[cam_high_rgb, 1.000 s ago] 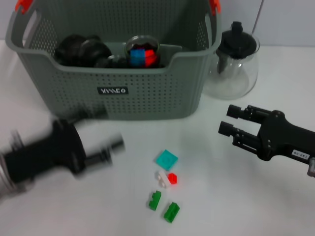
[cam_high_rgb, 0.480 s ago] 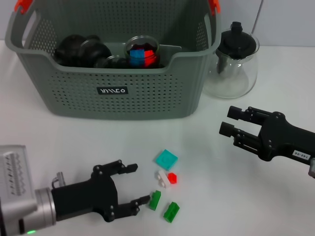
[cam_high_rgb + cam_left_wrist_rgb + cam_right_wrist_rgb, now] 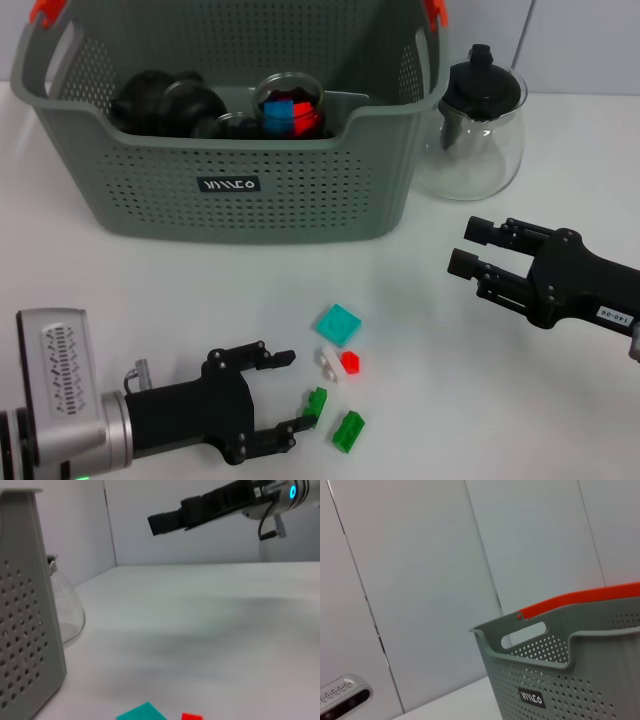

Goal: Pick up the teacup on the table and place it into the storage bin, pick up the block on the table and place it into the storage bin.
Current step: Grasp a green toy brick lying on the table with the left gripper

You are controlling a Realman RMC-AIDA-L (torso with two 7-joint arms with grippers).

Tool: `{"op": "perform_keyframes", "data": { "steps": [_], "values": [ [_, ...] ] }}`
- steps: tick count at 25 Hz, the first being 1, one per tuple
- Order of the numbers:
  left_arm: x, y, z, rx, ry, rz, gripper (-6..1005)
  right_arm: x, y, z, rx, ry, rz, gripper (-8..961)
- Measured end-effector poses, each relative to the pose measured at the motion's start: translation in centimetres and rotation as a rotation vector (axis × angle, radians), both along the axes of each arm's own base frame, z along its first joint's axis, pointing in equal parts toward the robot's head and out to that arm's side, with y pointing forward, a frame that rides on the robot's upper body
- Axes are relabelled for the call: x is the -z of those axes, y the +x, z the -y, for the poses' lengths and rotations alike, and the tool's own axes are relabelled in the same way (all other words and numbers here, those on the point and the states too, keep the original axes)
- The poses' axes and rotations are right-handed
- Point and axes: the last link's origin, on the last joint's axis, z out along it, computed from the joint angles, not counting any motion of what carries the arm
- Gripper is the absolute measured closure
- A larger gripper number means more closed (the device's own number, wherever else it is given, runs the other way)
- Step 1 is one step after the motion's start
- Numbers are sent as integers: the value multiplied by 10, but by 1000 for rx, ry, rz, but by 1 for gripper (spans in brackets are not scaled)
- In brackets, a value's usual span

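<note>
Block step in hand: the left tool (image 3: 283, 392), fingers apart, flanks the green block (image 3: 315, 406) on the counter (image 3: 450, 400), at six o'clock from the storage bin (image 3: 240, 150). Next, close and lift. The right tool (image 3: 462, 247) hangs apart at three o'clock.

Storage bin (image 3: 230, 190) top rim and far wall cut off by the head view's upper edge; dark items (image 3: 165, 100) inside it are too indistinct to identify. Left wrist view cuts the teal tile (image 3: 142, 713) and red block (image 3: 192, 716) at the lower edge and shows only one corner of the bin. Right arm (image 3: 610, 305) runs off the head view's right edge, left arm (image 3: 50, 410) off its lower left corner.
</note>
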Motion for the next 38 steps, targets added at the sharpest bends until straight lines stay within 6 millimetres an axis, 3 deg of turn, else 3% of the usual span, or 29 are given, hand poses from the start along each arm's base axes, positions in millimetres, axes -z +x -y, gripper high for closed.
{"op": "perform_keyframes", "data": {
  "steps": [14, 20, 38],
  "values": [
    [7, 0, -1, 4, 7, -24, 289, -1, 1, 0, 2, 1, 1, 396],
    [0, -4, -4, -8, 39, -18, 293, -2, 2, 1, 7, 4, 1, 396],
    [5, 5, 3, 13, 4, 34, 316, -1, 2, 1, 8, 3, 3, 395]
  ]
}}
